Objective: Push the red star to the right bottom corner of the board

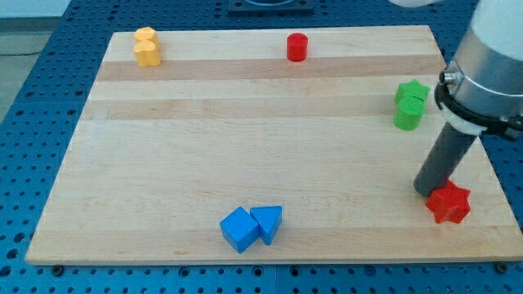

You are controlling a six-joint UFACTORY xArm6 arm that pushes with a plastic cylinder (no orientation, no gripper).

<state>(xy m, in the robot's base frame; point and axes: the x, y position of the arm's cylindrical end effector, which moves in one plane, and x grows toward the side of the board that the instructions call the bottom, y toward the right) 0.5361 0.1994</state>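
The red star (449, 203) lies near the board's right bottom corner, close to the right edge. My tip (425, 191) rests on the board just left of and slightly above the star, touching or nearly touching its upper left side. The dark rod rises from there toward the view's top right, under the arm's grey body.
A wooden board (245, 147) on a blue pegboard. A red cylinder (297, 47) at the top middle. Two yellow blocks (147, 47) at the top left. A green star (413, 91) and green cylinder (408, 115) at the right. A blue cube (239, 229) and blue triangle (268, 222) at the bottom middle.
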